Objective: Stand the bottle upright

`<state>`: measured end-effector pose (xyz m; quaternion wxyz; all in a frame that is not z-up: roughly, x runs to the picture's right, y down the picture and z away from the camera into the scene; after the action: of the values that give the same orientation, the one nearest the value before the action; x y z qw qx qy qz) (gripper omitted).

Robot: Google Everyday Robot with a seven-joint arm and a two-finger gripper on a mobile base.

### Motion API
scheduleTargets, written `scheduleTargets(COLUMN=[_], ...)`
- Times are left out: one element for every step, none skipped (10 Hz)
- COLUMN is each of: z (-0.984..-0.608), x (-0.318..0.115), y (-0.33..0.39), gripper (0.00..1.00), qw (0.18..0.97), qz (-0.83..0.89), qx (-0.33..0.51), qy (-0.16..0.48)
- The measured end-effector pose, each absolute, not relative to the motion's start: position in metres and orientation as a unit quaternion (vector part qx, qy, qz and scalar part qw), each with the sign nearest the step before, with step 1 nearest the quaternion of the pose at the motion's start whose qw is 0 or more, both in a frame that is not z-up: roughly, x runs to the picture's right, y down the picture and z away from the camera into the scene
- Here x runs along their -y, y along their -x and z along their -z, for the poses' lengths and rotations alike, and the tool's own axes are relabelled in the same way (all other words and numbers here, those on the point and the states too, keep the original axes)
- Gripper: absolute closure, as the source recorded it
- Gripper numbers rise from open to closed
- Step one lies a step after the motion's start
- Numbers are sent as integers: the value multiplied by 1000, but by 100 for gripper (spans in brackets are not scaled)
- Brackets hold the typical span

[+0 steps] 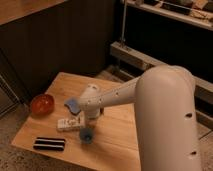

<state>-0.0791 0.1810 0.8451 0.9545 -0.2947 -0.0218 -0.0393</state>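
Wooden desk (pixel 114 142) before a dark wall: the bottle (pixel 67 123) lies on its side left of centre, its long axis running left to right. The hand (pixel 84 119) is clenched at the bottle's right end, just above a blue cup (pixel 86 135); whether it grips the bottle is unclear.

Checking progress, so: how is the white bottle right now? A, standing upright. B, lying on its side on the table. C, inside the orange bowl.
B: the bottle lies flat on the table, with the gripper down at its end nearest the blue cup.
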Motion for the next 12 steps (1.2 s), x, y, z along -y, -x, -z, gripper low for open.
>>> scheduleTargets(z=[-845,-844,-844,-843,-841,-840,-838,-835,-832,-829,-826,-823], x=[-181,-179,-179,-178,-176,-176,-174,-172,-170,-168,-166,-164], y=[79,79,79,80,79,79,80,82,84,86,88,89], gripper=[65,65,65,65,65,65,65,65,65,65,65,65], qw=[955,955,955,955,955,956,956,957,957,957,957,957], qz=[39,40,41,42,43,45,47,50,54,59,64,68], qx=[21,21,20,19,18,17,16,16,16,16,16,15], qy=[295,293,293,293,291,290,289,286,285,283,281,280])
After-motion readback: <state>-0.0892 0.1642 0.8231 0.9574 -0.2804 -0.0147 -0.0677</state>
